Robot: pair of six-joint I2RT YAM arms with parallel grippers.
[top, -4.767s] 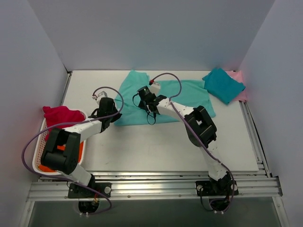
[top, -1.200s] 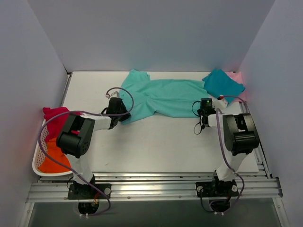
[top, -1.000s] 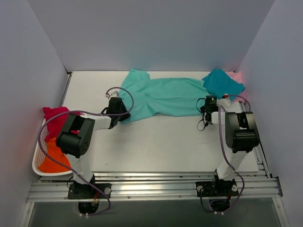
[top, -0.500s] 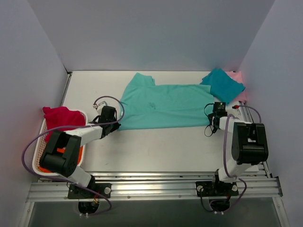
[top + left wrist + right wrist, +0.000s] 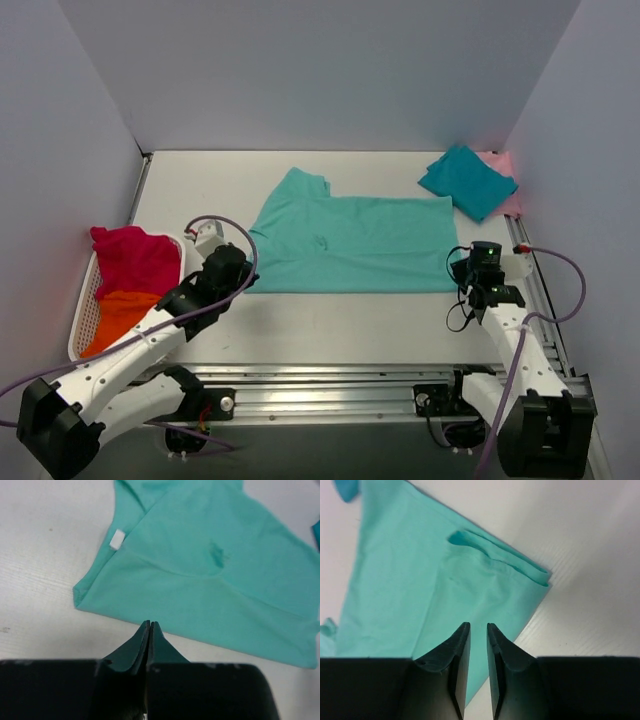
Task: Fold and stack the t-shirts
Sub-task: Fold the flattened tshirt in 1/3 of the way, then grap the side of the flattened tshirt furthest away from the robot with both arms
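Observation:
A light mint-green t-shirt [image 5: 350, 245] lies spread flat on the table's middle, its sleeve at the far left. My left gripper [image 5: 247, 278] [image 5: 150, 623] is shut and empty. Its tips sit just off the shirt's [image 5: 210, 580] near hem, left of centre. My right gripper [image 5: 464, 272] [image 5: 477, 626] hovers over the shirt's [image 5: 420, 580] near right corner, jaws slightly parted with no cloth between them. A folded darker teal t-shirt [image 5: 468, 180] rests on a pale pink one [image 5: 506, 163] at the far right. Magenta-red [image 5: 135, 258] and orange [image 5: 112, 315] t-shirts sit in the basket.
The white mesh basket [image 5: 76, 338] stands at the table's left edge beside the left arm. White walls close in the table at the back and both sides. A metal rail [image 5: 320, 385] runs along the near edge.
Both arms drew back toward the near edge, pulling the mint-green shirt out flat. The right jaws have parted and let go of its corner. The left tips now sit off the hem.

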